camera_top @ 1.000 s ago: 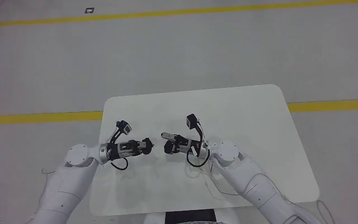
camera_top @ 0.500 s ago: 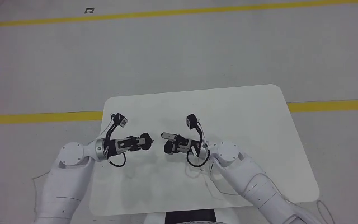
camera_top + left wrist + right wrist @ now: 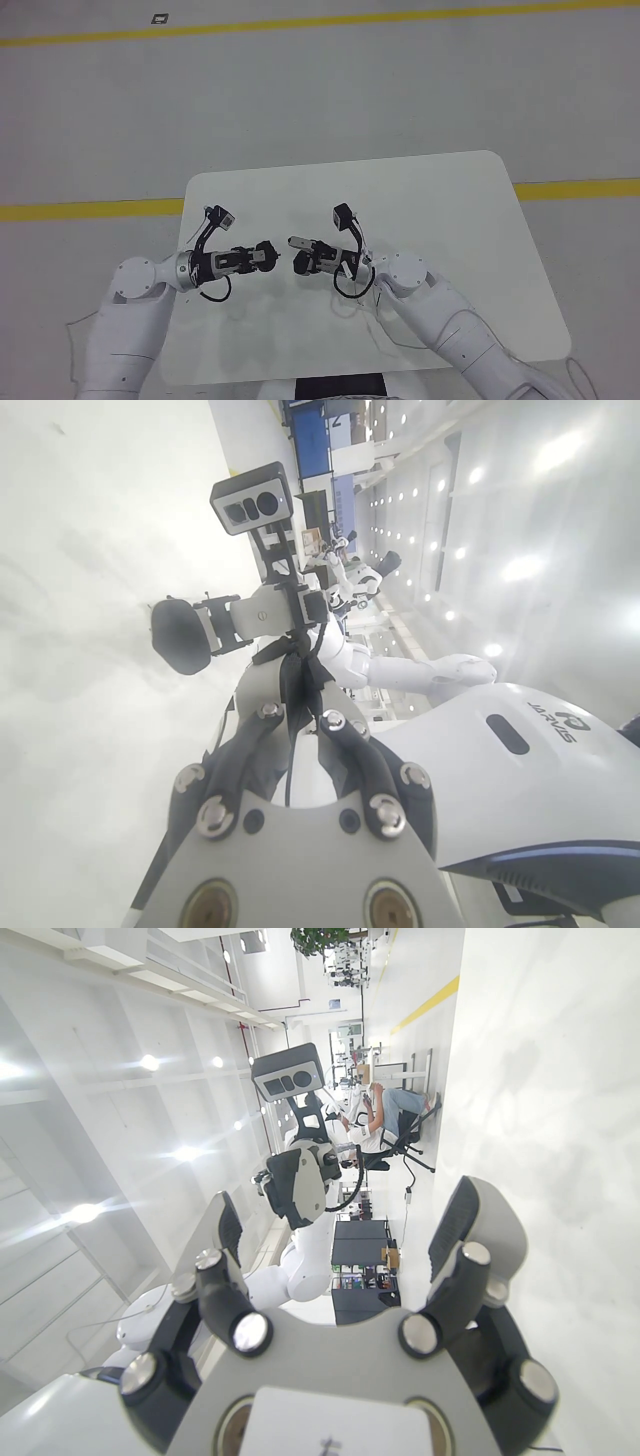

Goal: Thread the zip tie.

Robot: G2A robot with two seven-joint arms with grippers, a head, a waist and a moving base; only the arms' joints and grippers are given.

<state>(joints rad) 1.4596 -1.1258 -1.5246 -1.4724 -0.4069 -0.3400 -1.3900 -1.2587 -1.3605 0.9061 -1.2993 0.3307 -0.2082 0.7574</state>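
Where the zip tie lies I cannot tell. A dark bit (image 3: 287, 650) sits by the left gripper (image 3: 268, 252), fingers closed. Right gripper (image 3: 296, 253) faces it, near, fingers spread, above the table (image 3: 450, 200).

- From above, the left hand (image 3: 269, 253) and the right hand (image 3: 295, 252) are too small to tell whether either grips anything
- In the left wrist view, the left hand's closed fingertips merge with a black cable (image 3: 288, 770) on the arm behind, so their ends cannot be told apart
- The counter (image 3: 450, 200) has its near edge partly hidden behind the right arm
- The right hand's base is cut off by its wrist picture's edge
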